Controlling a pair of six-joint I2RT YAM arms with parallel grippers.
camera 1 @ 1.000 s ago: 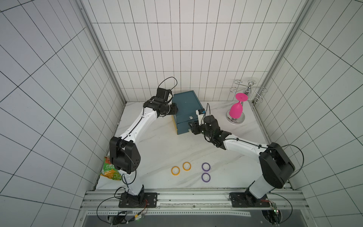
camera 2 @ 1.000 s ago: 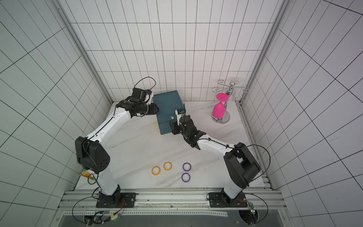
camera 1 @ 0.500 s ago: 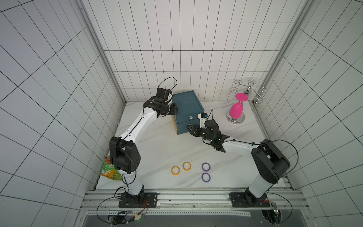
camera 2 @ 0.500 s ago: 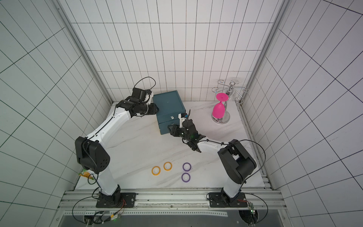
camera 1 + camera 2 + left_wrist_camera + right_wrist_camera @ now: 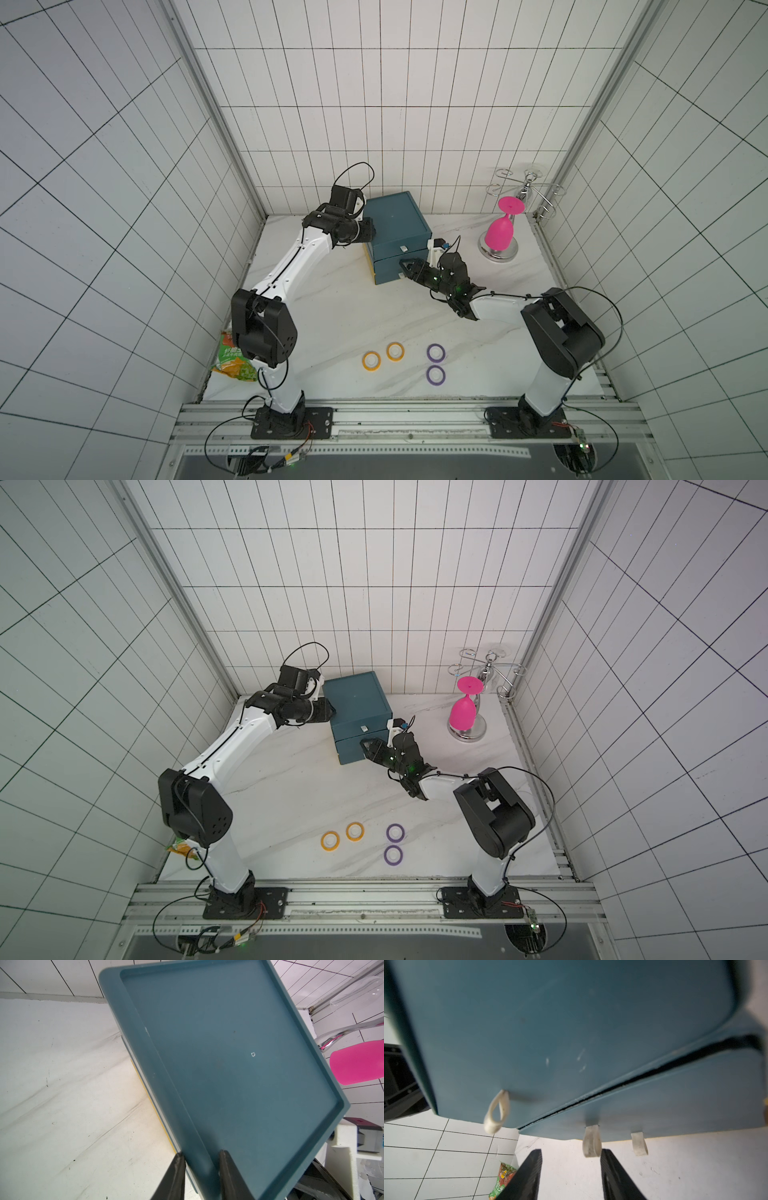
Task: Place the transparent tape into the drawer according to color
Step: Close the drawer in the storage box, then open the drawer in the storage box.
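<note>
The tape lies flat on the bench [image 5: 332,316], near its front edge and well apart from the cabinet [image 5: 395,220]. Two orange rings [image 5: 371,360] sit close together, and two purple rings [image 5: 436,353] sit just to their right. No red ring shows in any view.

The left fingers [image 5: 176,1178] are clenched on the cabinet's top rim, one outside the wall and one inside the recess, apparently to steady it. The right fingers [image 5: 530,1174] stand released at the cabinet's front, holding nothing. The loop [image 5: 591,1142] of the lower drawer [image 5: 675,1101] hangs just ahead of them, close to one finger and not yet between the two. That drawer and the upper drawer [image 5: 550,1022] both look shut, so one probably has to be pulled out before any ring goes in.

The rings should be light and stiff, with smooth, likely slippery sides. They are so thin that they offer little height above the bench. The best hold, I judge, is one finger down into the pale core and the other outside, pinching the band. A grip across the whole ring needs a wider spread and could skid. Pressing down may also slide a ring along the smooth bench.
</note>
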